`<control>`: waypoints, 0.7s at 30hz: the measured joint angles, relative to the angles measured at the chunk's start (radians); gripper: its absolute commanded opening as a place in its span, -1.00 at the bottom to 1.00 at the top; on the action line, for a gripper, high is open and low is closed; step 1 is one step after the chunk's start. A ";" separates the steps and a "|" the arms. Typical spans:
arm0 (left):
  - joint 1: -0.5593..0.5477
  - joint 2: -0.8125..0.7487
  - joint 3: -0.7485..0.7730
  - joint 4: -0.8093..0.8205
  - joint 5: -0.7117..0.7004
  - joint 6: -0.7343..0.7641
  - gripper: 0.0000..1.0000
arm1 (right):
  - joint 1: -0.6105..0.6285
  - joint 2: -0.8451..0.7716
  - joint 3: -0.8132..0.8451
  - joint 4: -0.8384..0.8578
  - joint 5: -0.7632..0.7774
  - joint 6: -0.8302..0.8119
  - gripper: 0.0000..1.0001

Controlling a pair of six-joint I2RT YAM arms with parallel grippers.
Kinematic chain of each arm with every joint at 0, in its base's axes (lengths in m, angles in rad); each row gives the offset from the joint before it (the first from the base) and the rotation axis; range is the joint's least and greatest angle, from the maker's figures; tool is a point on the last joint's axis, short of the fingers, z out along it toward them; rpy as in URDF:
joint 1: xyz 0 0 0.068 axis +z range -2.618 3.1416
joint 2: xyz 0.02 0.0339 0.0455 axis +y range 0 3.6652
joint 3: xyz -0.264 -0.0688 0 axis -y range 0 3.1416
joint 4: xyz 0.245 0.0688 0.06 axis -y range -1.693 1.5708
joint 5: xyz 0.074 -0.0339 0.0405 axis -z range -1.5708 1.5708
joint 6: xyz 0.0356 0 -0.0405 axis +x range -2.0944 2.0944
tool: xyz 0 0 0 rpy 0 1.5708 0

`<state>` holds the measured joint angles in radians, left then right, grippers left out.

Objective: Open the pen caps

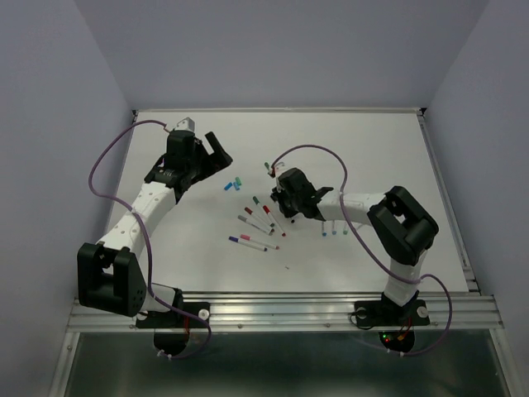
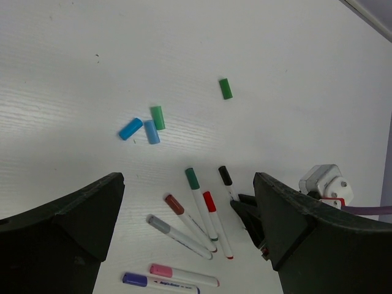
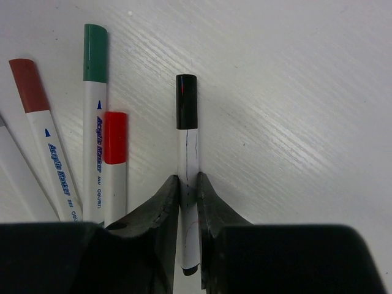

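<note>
Clamping the right gripper (image 3: 188,184) tight on the white pen barrel (image 3: 188,153) at lower centre, leaving the black cap (image 3: 186,101) exposed above for pulling; lifted or lying flat, hard to tell. Holding the left gripper (image 2: 187,180) spread wide, placed to take that cap, with loose caps (image 2: 151,131) at upper left.

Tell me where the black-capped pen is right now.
In the right wrist view, the black-capped pen has its barrel pinched by the right gripper, immediately right of the red-capped pen in that view.

The white table (image 1: 372,149) carries several capped markers (image 2: 197,202) and loose pen caps (image 2: 151,131).
</note>
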<state>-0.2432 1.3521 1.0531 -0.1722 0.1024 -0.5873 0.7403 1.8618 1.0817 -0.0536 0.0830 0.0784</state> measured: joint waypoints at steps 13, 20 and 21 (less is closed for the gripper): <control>-0.027 -0.026 -0.095 0.157 0.269 0.003 0.98 | -0.001 -0.265 -0.139 0.105 -0.042 0.080 -0.99; -0.114 -0.026 -0.097 0.251 0.335 -0.023 0.96 | -0.001 -0.390 -0.142 0.208 -0.154 0.114 -0.99; -0.125 -0.026 -0.097 0.261 0.339 -0.028 0.94 | -0.001 -0.394 -0.142 0.216 -0.165 0.118 -0.99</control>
<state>-0.3683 1.3266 0.9562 0.0891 0.4416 -0.6151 0.7391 1.4681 0.9394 0.1623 -0.0822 0.1963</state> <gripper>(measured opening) 0.985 0.192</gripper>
